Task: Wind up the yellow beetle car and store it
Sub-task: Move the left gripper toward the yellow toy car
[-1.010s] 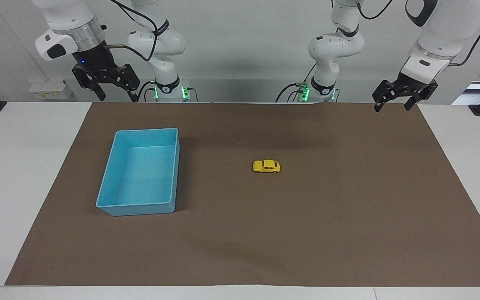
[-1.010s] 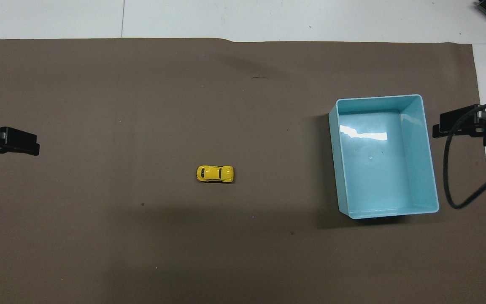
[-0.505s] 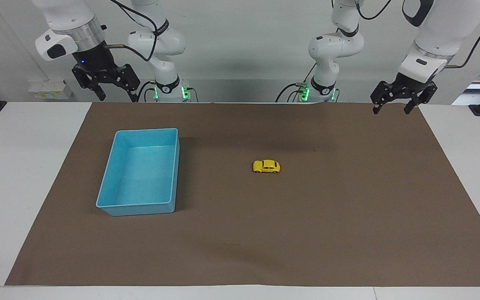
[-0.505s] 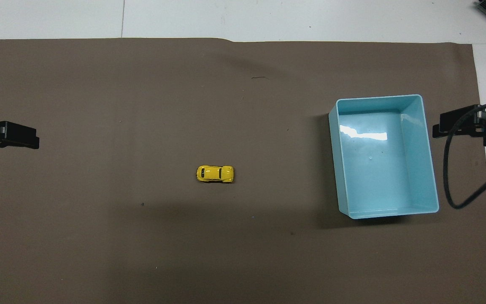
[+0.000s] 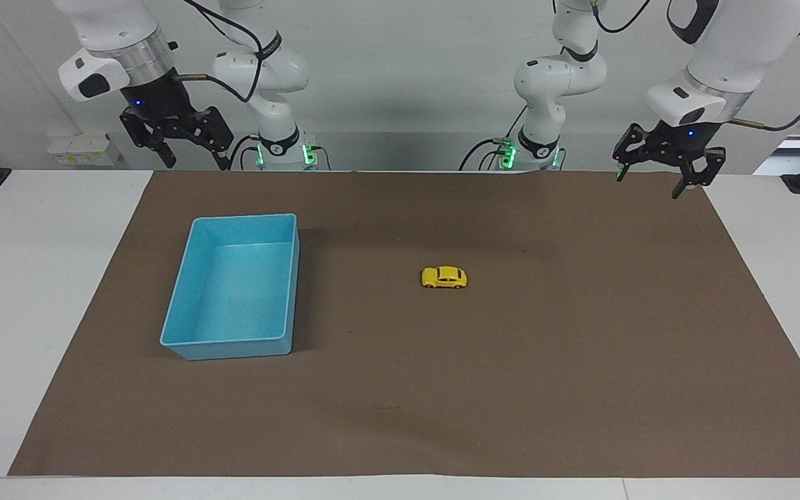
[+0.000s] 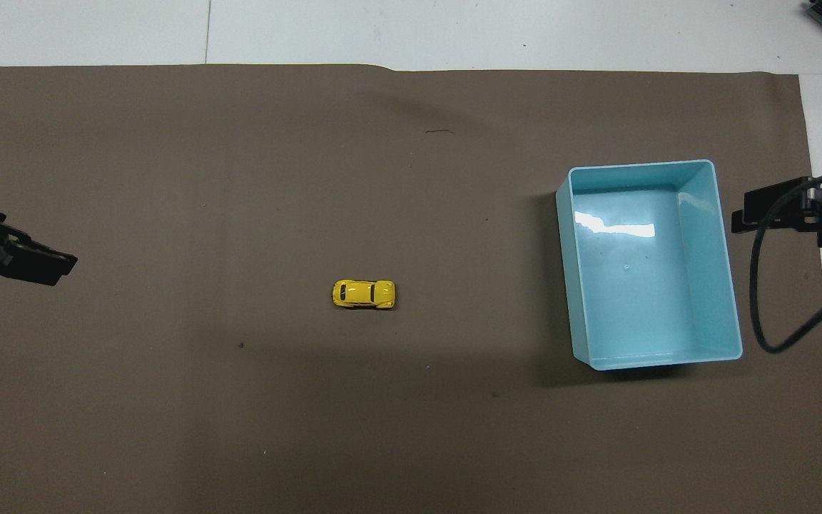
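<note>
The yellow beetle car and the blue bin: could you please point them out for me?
yellow beetle car (image 5: 444, 277): facing view, on its side door.
blue bin (image 5: 237, 344): facing view, on the outer wall farthest from the robots.

One yellow beetle car is sitting on the mat, and it is the only toy here. One blue bin is lying toward the right arm's end of the table, with nothing in it. One brown mat is covering one white table. Two robot arms are standing at the table's edge, each carrying one gripper: left gripper, right gripper.
</note>
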Robot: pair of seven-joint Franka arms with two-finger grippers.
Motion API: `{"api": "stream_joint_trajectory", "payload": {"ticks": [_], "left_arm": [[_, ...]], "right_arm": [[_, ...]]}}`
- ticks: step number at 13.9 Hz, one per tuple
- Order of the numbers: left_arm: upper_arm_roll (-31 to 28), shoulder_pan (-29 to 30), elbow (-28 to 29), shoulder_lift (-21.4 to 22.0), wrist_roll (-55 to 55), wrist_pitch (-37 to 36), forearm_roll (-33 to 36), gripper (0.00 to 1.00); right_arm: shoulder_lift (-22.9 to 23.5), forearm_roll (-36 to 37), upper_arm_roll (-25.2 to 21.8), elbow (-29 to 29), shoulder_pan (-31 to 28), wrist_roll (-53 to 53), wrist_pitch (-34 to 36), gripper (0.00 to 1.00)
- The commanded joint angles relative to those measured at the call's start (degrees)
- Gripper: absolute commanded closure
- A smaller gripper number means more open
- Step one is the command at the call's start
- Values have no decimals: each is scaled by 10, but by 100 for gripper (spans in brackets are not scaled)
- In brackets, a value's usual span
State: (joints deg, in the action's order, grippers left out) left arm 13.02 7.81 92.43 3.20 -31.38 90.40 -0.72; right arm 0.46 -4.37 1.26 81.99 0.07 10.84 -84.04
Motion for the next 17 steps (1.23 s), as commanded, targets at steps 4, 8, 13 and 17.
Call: {"api": "stream_joint_trajectory", "payload": {"ticks": [4, 8, 13, 17], "left_arm": [[-5, -8, 25, 0, -191, 4, -7, 0], [-5, -37, 40, -2, -237, 7, -7, 0], [-4, -58, 70, -6, -243, 57, -7, 0], [-4, -63, 114, -7, -272, 112, -7, 0]], "right_arm": [[-3, -15, 0, -2, -3, 10, 3, 0], [-2, -16, 0, -2, -3, 10, 3, 0], [-2, -15, 0, -2, -3, 10, 3, 0], [-2, -15, 0, -2, -3, 10, 3, 0]]}}
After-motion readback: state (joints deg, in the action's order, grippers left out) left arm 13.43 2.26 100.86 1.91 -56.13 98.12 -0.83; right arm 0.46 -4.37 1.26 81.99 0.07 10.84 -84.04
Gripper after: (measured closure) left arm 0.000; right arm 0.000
